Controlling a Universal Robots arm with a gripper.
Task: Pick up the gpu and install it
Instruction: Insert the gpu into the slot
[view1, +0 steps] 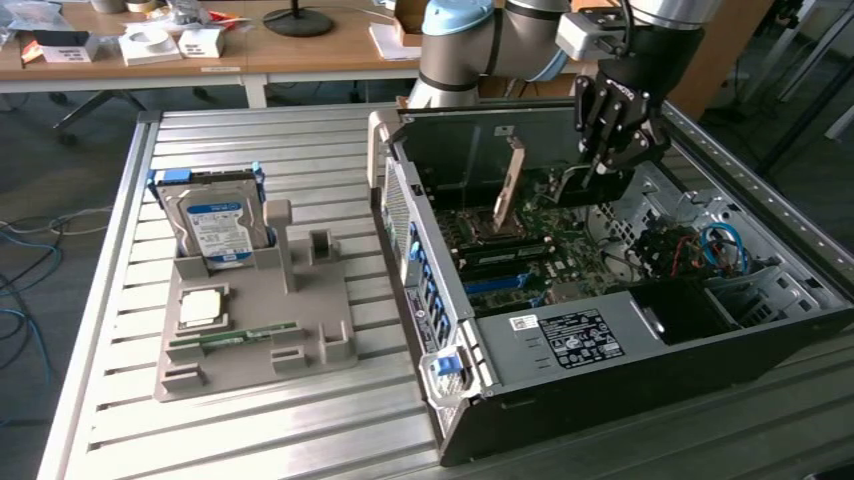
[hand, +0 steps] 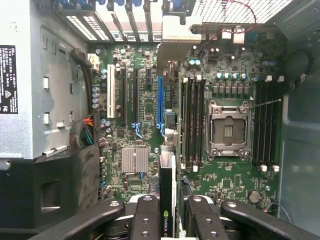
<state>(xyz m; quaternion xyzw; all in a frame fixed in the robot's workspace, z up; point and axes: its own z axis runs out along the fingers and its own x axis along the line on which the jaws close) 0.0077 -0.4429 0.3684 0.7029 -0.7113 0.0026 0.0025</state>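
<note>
The black jointed gripper (hand: 170, 216) clamps the thin graphics card (hand: 167, 172) edge-on, above the green motherboard (hand: 145, 100), between a blue slot (hand: 160, 100) and the long memory slots (hand: 192, 122).

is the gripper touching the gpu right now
Touching. The wrist view shows the gpu edge-on, clamped in the gripper, whose pads press against the card's two sides above the motherboard.
</note>
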